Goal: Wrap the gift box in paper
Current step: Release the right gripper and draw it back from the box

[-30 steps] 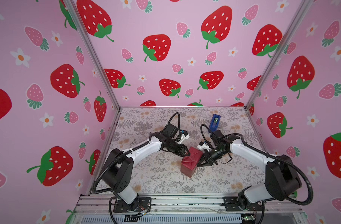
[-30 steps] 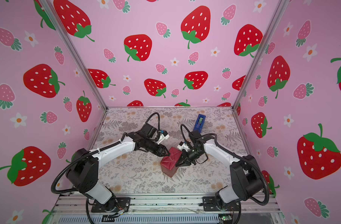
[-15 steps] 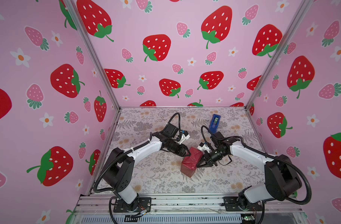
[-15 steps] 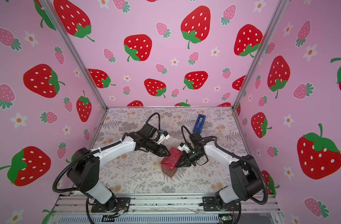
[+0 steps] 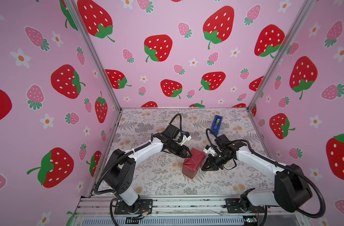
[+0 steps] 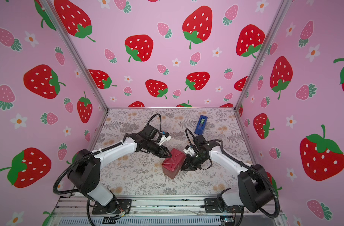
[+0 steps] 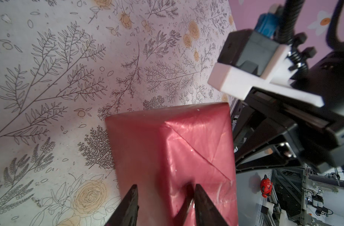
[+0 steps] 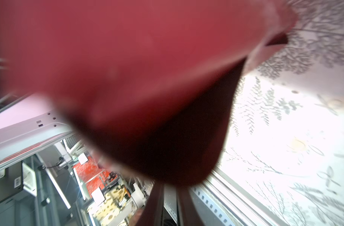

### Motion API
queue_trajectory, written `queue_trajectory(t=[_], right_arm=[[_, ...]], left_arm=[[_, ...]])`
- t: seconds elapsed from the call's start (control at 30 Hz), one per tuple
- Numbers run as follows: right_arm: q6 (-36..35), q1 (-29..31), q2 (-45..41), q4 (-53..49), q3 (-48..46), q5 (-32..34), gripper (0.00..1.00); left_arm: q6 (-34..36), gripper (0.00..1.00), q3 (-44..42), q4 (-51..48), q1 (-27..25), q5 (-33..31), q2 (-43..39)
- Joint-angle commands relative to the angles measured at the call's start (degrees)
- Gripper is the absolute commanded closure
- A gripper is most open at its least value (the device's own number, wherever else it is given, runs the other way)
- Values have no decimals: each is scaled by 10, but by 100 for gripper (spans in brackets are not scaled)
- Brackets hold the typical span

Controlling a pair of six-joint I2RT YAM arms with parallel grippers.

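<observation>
Black and wedge-shaped, the left gripper [image 5: 188, 156] stands with its jaws apart at the parcel's far left edge. One fingertip [image 7: 203, 209] dimples the top face and its mate lies beside the side wall. The paper [image 5: 193, 162] covers the gift box wholly, so the box is hidden inside, resting mid-table on the floral cloth [image 5: 147, 176]. The top is glossy crimson, crossed by crisp diagonal seams of overlapped flaps; the sides are duller maroon and the corners square.

The step looks like a last pressing-down of folds. It is best done flat along the seams and lightly, so the thin sheet neither tears nor pushes the parcel aside.

The right gripper [image 5: 204, 168] sits just beside the parcel's right wall. Its jaws seem parted by a sliver and empty, though its own camera is blurred. The blue tape dispenser [image 5: 216, 122] stands well apart behind.
</observation>
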Motion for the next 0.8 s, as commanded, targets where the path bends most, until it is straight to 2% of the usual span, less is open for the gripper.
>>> queue_trajectory(t=[0.0, 0.1, 0.23, 0.53, 0.77], right_arm=[[30, 3, -30, -28, 22, 49, 85], [78, 15, -57, 9, 20, 58, 92], [159, 53, -78, 111, -12, 57, 100], [249, 69, -98, 241, -87, 102, 100], [315, 100, -91, 374, -159, 91, 100]], left_arm=[[20, 53, -15, -62, -7, -54, 19], [20, 53, -13, -63, -6, -53, 20], [20, 53, -9, -64, -6, -53, 22], [19, 53, -10, -68, -7, -53, 20], [17, 53, -7, -70, -7, -52, 22]])
